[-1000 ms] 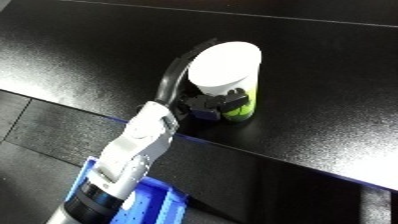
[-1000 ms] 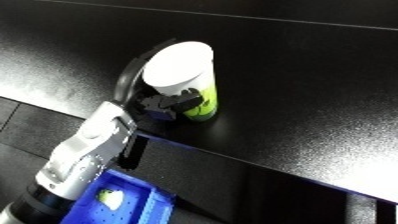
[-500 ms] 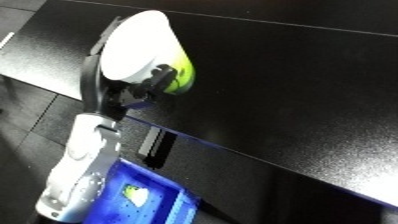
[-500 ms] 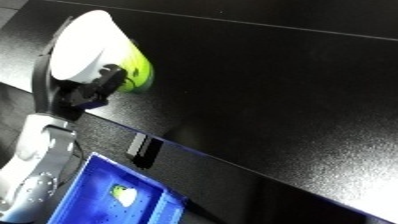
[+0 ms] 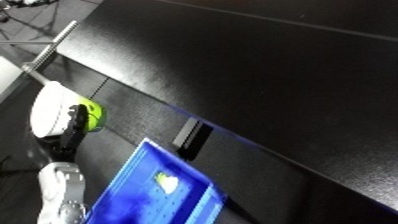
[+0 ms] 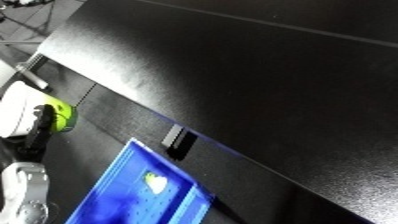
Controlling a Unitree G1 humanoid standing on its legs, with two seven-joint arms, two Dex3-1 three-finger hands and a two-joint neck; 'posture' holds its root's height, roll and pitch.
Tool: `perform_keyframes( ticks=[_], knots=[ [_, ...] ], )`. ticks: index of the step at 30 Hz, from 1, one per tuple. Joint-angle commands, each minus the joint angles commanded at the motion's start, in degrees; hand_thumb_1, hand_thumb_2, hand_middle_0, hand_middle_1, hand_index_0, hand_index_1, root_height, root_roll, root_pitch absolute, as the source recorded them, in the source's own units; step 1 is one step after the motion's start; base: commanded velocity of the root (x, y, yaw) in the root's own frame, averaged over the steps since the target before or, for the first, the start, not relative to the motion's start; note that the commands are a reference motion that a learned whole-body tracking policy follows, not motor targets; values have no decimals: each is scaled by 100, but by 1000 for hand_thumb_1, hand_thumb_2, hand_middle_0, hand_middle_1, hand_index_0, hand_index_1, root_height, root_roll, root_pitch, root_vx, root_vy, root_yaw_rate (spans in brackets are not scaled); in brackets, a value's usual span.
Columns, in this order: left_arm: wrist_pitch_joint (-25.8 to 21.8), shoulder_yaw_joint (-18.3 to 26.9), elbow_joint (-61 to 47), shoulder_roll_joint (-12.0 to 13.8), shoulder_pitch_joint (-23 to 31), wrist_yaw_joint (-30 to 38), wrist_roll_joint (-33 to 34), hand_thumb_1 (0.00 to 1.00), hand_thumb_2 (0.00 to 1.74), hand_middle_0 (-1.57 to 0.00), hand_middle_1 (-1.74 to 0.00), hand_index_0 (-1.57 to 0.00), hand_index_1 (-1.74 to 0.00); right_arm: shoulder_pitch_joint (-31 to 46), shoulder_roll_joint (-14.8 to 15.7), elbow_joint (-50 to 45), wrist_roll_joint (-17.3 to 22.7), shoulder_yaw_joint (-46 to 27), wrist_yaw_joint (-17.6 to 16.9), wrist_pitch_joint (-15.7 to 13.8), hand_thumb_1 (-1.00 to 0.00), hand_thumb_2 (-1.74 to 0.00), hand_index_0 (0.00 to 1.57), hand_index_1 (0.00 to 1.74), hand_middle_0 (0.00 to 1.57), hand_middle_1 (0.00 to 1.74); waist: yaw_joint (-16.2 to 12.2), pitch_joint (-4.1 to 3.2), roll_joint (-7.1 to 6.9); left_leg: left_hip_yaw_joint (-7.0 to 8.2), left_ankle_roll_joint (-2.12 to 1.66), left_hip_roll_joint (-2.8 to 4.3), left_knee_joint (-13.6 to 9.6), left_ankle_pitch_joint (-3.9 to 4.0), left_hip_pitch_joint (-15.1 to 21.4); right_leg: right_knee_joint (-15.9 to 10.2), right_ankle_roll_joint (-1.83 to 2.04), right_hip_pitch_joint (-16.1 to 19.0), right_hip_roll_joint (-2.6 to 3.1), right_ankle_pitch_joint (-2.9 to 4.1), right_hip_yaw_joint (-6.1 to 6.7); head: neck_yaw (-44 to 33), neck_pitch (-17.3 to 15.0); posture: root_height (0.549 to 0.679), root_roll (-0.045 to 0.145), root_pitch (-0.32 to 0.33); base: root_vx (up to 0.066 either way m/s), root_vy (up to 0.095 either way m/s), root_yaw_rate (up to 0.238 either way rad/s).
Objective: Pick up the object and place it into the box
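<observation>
1. At the lower left a white and silver forearm rises into view; which arm it is cannot be told from these views.
2. Its black hand is curled round a white and lime-green cup — grasping it, with dark fingers wrapped across the cup's side.
3. The cup is held in the air off the table's near edge, to the left of the bin and a little beyond it — not inside it.
4. The blue bin sits below the table; a small pale, greenish item seems to lie inside.
5. Beyond, the black table fills the upper right.
</observation>
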Motion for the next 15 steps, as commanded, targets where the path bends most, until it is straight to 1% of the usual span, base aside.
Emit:
perform_keyframes(
  ticks=[3,4,5,8,15],
  knots=[
    [39,-34,614,103,5,-56,-412,850,1479,-1334,-1479,-1334,-1479,-22,-2,119,21,21,35,-50,0,0,0,0,0,0,-8,0,-35,-10,8,16,-42,29,24,-16,6,67,14,-34,-15,-360,6,605,69,-52,8,18,40],
    [39,-34,614,103,5,-56,-412,850,1479,-1334,-1479,-1334,-1479,-22,-2,119,21,21,35,-50,0,0,0,0,0,0,-8,0,-35,-10,8,16,-42,29,24,-16,6,67,14,-34,-15,-360,6,605,69,-52,9,18,57],
    [190,-38,1045,161,-23,-142,-776,850,1479,-1334,-1479,-1334,-1479,-30,-8,183,23,22,67,-83,0,0,0,0,0,0,-20,0,-66,-13,12,30,-77,52,35,-44,14,109,26,-44,-22,-595,2,605,68,-53,1,8,68],
    [520,-1,1683,224,-73,-321,-1222,850,1479,-1334,-1479,-1334,-1479,-32,-15,251,-11,24,119,-120,0,0,0,0,0,0,-45,0,-127,-18,17,61,-130,89,47,-88,27,158,45,-48,-37,-845,-40,606,65,-54,-2,2,65],
    [1320,-26,2949,369,-281,-715,-1406,500,870,-785,-870,-785,-870,-49,9,348,-134,100,273,-145,0,0,0,0,0,0,-136,0,-302,-11,6,150,-239,159,62,-190,45,238,108,-35,-74,-1165,-49,608,57,-54,-3,-6,16]
  ],
)
